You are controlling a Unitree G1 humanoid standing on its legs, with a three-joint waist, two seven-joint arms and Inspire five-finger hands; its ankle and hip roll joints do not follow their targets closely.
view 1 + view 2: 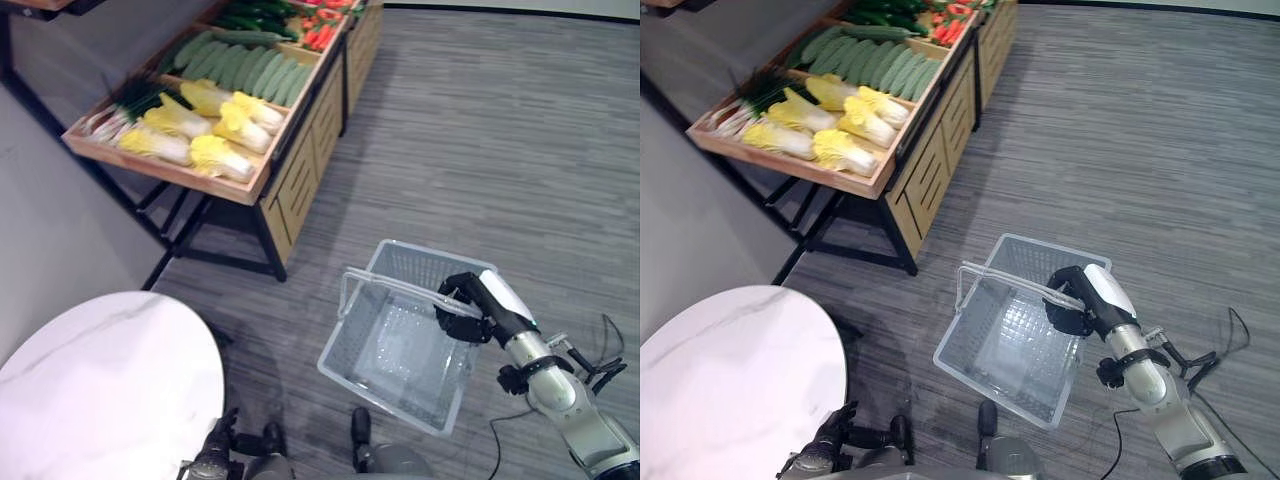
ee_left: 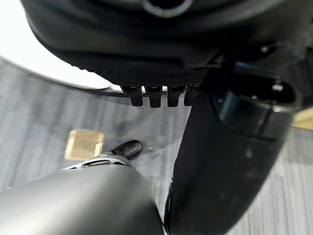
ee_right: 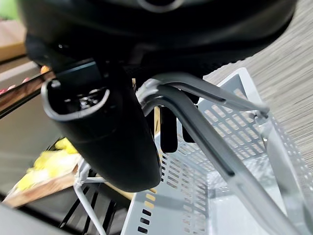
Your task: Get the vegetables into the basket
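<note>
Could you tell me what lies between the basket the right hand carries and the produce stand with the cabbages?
Bare grey floor, seen in both eye views, separates the basket from the stand.

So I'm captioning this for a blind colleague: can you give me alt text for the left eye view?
The robot's right hand grips the handles of an empty grey basket above a grey floor. A wooden produce stand at upper left holds yellow cabbages and cucumbers; a white round table sits lower left.
</note>
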